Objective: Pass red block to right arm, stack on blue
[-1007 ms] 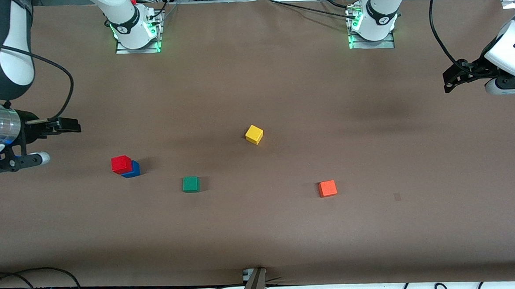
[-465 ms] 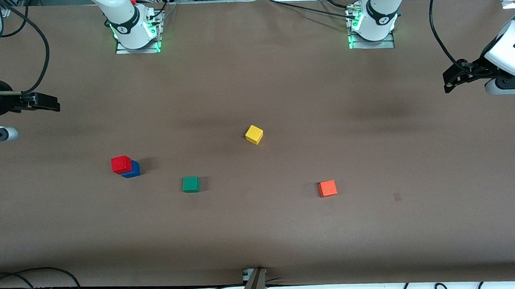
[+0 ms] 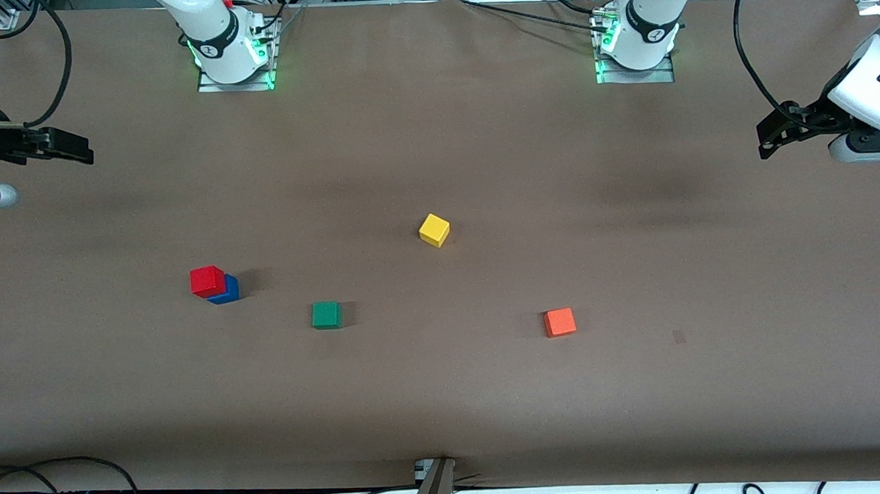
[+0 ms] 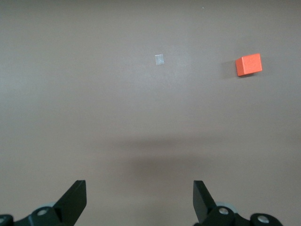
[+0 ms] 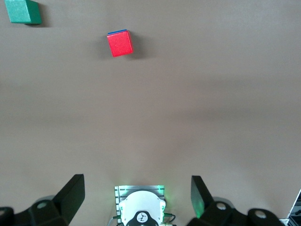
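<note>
The right end effector [image 3: 47, 151], fingers spread and empty, has pulled back to the worktop's [image 3: 448, 397] edge at the right arm's end; the small deep-red cube [image 3: 207, 280] sits on the small blue cube [image 3: 227, 291], so stacking looks done. The left end effector [image 3: 777, 131] waits released at the left arm's edge.

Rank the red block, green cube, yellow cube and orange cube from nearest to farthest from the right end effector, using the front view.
From the right end effector, open at the right arm's end of the table:
1. red block, stacked on the blue cube
2. green cube, nearer the camera
3. yellow cube, mid-table
4. orange cube, toward the left arm's end
</note>
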Motion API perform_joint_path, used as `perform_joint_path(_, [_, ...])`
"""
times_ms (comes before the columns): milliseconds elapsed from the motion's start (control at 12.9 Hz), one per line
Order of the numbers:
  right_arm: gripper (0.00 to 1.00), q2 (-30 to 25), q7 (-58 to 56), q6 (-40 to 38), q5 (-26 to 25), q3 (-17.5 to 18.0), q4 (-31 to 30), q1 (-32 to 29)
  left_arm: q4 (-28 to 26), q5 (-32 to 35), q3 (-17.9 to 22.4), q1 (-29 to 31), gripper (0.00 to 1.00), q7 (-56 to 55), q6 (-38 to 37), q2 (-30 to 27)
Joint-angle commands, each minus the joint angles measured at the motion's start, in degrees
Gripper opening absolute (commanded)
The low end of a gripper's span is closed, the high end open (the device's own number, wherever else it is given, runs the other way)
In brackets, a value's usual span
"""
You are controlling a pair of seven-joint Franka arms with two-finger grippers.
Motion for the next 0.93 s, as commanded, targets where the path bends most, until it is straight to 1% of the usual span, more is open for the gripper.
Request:
perform_joint_path(0, [1.00,-2.45,-1.78,1.49,-0.58,1.64,-2.35,-1.33,1.51,-0.34,0.13,-0.19,1.00,-0.17,-1.11,0.66])
perform_joint_path(77, [1.00,-2.27,-2.12,1.92,-0.58,1.73,-2.35,-1.41,1.51,-0.34,0.22,-0.19,1.00,-0.17,-1.11,0.66])
perform_joint_path(232, [1.00,-4.54,-1.87,2.19,-0.58,1.73,-1.74,-1.42,1.51,-0.34,0.13,-0.10,1.00,-0.09,-1.11,0.66])
perform_joint_path(310, [1.00,-4.82,-2.13,2.28,-0.58,1.81,-1.56,-1.50,1.51,-0.34,0.13,-0.10,1.00,-0.17,-1.11,0.57])
perform_joint_path(542, [1.00,-5.61,-1.95,2.28,-0.49,1.11,-1.04,-1.50,1.50,-0.34,0.22,-0.10,1.00,-0.08,-1.11,0.57])
perform_joint_path(852, [1.00,-2.98,-2.30,1.49,-0.67,1.29,1.95,-1.15,1.51,-0.34,0.13,-0.18,1.00,-0.26,-1.46,0.66])
